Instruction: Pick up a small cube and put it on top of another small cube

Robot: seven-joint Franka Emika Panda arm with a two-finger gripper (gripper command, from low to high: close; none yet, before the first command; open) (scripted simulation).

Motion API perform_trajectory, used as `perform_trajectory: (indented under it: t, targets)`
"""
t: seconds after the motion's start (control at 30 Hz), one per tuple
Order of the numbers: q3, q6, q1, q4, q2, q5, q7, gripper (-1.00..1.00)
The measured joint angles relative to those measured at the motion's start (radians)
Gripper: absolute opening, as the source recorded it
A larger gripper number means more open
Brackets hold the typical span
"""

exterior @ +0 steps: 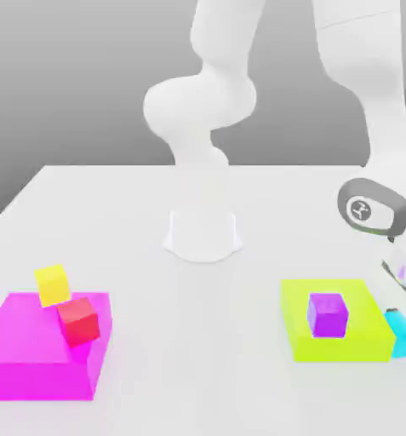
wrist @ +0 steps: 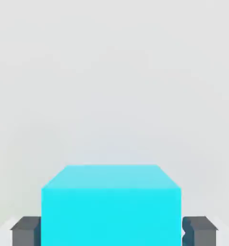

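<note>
At the exterior view's left, yellow (exterior: pixel 53 285) and red (exterior: pixel 78 321) sit askew on the pink block (exterior: pixel 37 375). Purple (exterior: pixel 328 316) sits level on the lime block (exterior: pixel 342 351) (likelier the target). At the right, beside lime, the gripper (wrist: pixel 111 232) grips the cyan cube (wrist: pixel 111 216) from both sides: lift straight up, clear lime, lower squarely. Pale, flat table (exterior: pixel 202 383); grey backdrop (exterior: pixel 78 85).
</note>
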Motion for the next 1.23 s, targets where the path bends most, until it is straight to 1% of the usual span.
perform_trajectory:
  t: [0.1, 0.23, 0.3, 0.33, 0.43, 0.63, 0.77, 0.93, 1.03, 1.17, 1.2, 1.23]
  targets:
    - [-0.002, 0.005, 0.002, 0.001, 0.007, -0.003, 0.002, -1.00]
    - [0.025, -0.092, -0.018, -0.022, -0.114, 0.031, -0.024, -1.00]
    - [0.046, -0.134, -0.030, -0.031, -0.165, 0.068, -0.049, -1.00]
    - [0.041, -0.152, -0.047, -0.034, -0.188, 0.085, -0.084, -1.00]
    - [-0.022, -0.213, -0.142, -0.045, -0.272, 0.100, -0.234, -1.00]
    - [-0.164, -0.337, -0.463, -0.070, -0.438, 0.070, -0.559, -1.00]
    - [-0.281, -0.409, -0.580, -0.090, -0.531, 0.040, -0.767, -1.00]
    - [-0.451, -0.476, -0.722, -0.116, -0.613, -0.010, -0.992, -1.00]
    - [-0.493, -0.429, -0.737, -0.130, -0.570, 0.012, -1.058, -1.00]
    - [-0.506, -0.311, -0.731, -0.155, -0.471, 0.061, -1.103, -1.00]
    - [-0.508, -0.288, -0.731, -0.159, -0.453, 0.068, -1.108, 1.00]
    - [-0.508, -0.288, -0.732, -0.159, -0.453, 0.068, -1.108, 1.00]
